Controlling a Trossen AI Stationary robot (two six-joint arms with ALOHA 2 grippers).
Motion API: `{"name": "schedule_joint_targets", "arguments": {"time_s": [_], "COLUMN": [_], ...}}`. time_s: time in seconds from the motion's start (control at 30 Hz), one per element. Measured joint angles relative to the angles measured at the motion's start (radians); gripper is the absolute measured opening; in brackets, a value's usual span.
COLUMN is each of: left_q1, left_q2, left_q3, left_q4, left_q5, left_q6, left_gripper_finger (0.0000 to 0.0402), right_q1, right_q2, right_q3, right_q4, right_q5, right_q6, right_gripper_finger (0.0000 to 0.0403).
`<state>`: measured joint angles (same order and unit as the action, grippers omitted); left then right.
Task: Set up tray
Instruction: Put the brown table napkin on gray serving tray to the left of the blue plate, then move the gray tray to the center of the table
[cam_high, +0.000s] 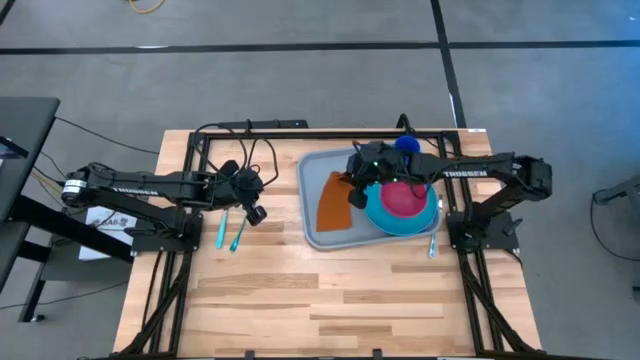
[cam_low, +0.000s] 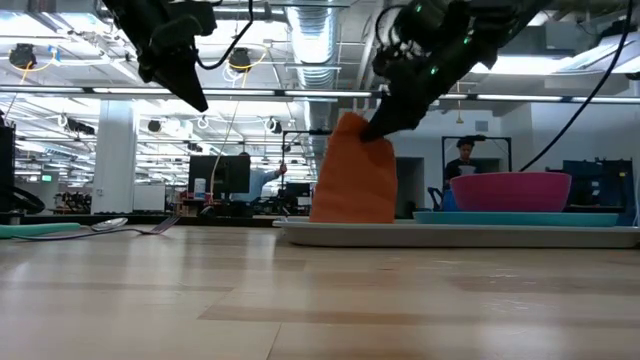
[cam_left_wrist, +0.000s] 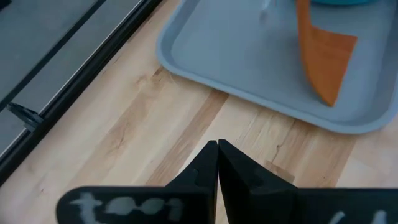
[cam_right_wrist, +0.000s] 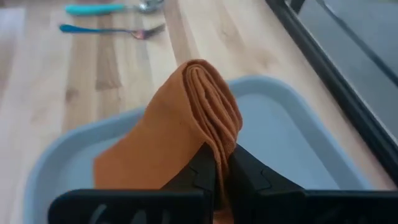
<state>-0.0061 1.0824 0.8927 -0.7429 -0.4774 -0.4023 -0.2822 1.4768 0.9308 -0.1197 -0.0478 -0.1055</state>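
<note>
Napkin (cam_right_wrist: 180, 134) in right tool (cam_right_wrist: 221, 165)

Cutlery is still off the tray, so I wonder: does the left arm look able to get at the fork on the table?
Probably yes. The left tool, shut and empty, hangs well above the bare table beside the fork and spoon, with nothing between.

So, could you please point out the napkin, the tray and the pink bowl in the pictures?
napkin (cam_low: 352, 175): low view, middle of the hanging orange cloth.
tray (cam_high: 312, 232): high view, bare grey floor by its left corner.
pink bowl (cam_low: 510, 192): low view, its outer side wall.
</note>
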Motion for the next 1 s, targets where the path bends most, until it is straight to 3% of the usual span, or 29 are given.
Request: {"name": "schedule_joint_targets", "arguments": {"time_s": [0.27,0.57,0.77,1.0], "left_q1": [0.0,0.0,0.0,-0.003], "left_q2": [0.0,0.0,0.0,0.0], "left_q3": [0.0,0.0,0.0,0.0], "left_q4": [0.0,-0.007,-0.009,-0.01], "left_q5": [-0.006,0.001,0.011,0.03], "left_q6": [0.017,0.016,0.016,0.011], "left_gripper_finger": [0.0,0.0,0.0,0.0], "right_q1": [-0.036,-0.041,-0.041,-0.008], "right_q2": [0.138,0.243,0.31,0.299], "right_q3": [0.002,0.137,0.238,0.303], "right_q4": [0.029,0.003,-0.119,-0.258], "right_q5": [-0.005,-0.004,0.073,0.076], "right_q6": [-0.001,-0.105,-0.113,-0.08], "right_gripper_finger": [0.0027,0.01,0.0147,0.0187]}}
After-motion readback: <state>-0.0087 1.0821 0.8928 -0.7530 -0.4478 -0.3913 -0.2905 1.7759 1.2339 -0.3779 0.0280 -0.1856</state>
